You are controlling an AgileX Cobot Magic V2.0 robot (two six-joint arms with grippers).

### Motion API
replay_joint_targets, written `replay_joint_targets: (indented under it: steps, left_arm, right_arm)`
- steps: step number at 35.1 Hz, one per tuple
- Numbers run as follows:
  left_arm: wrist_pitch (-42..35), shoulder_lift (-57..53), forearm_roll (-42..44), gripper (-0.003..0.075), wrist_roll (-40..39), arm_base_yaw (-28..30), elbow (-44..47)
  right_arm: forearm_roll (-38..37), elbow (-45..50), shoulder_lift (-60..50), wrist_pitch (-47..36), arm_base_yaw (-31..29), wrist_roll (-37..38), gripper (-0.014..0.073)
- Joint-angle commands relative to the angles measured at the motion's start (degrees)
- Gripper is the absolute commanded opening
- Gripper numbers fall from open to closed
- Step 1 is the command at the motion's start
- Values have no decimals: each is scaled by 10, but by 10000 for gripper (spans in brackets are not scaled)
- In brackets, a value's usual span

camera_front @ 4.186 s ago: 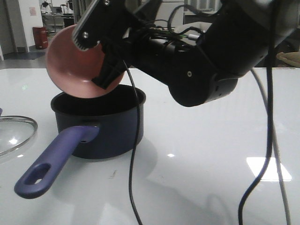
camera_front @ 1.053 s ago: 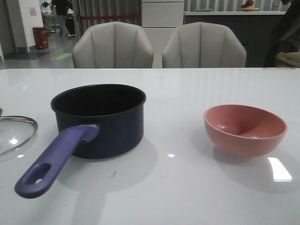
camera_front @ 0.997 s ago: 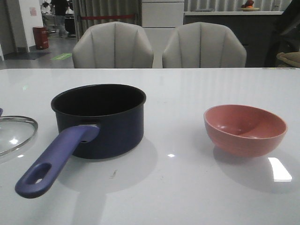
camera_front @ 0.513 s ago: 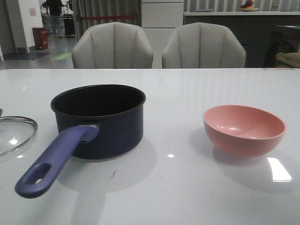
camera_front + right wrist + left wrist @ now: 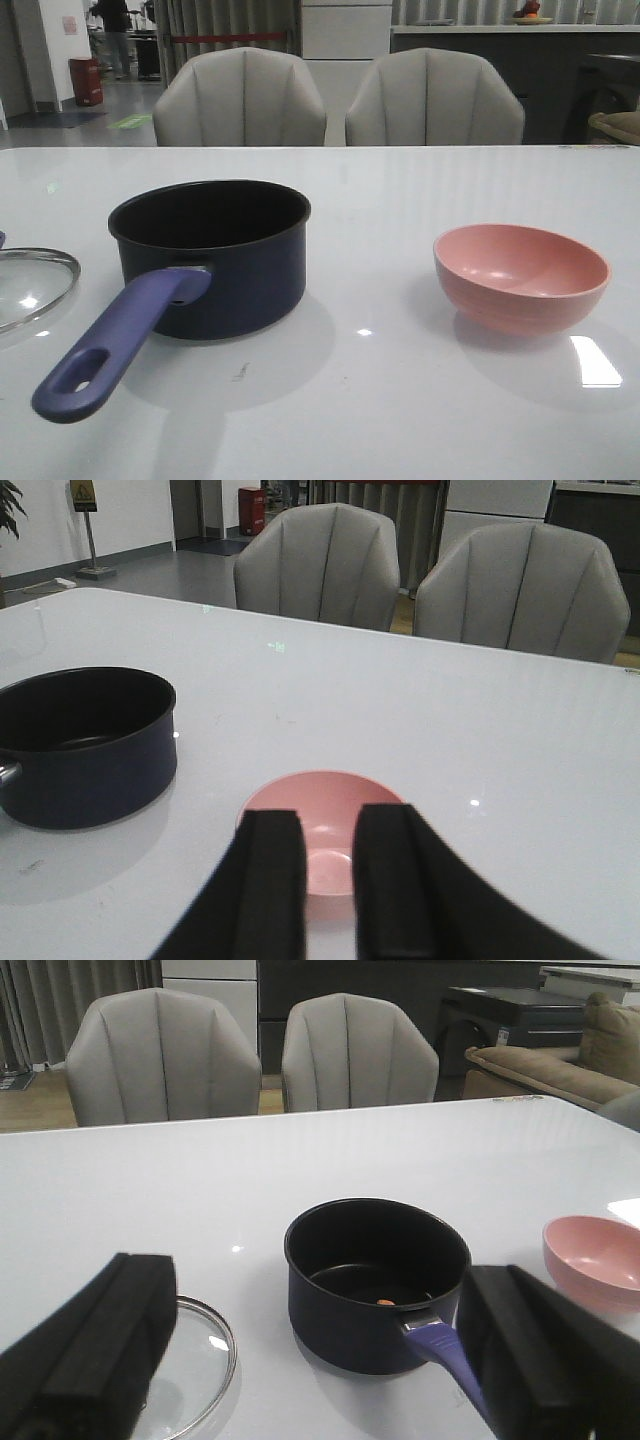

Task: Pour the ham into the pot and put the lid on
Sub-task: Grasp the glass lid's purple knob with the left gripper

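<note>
We see the pot standing upright on the white table, toward our left side, with its long purple-blue handle pointing at the front edge. From the left wrist camera we can look down into it, and one small orange piece of ham lies on the black bottom (we can only make out one piece there). The lid lies flat on the table just beside the pot, farther left, apart from it, so the pot is not covered. The pink bowl stands upright on the right side, well apart from the pot, and we see nothing inside it.

Our left gripper has its two black fingers spread wide, holding nothing, with the pot and lid showing between them. Our right gripper has its fingers close together with a thin gap, pinching nothing, and the bowl sits just past the tips. Two grey chairs stand behind the table.
</note>
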Motion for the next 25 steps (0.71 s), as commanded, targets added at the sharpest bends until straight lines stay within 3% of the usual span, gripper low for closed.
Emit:
replay_joint_targets:
  steps: [1,13,25]
  left_arm:
    - [-50,8,-4,606,1,-5,-14]
    - [-44,62,-4,609,-10,-5,-49]
    - [-20,277,-2,608,-53,-4,-146]
  right_arm:
    - [6,-15,4,-29,1,-3,119]
    - [5,-15,4,14,1,-3,147]
    - [5,-15,4,14,1,-3,147]
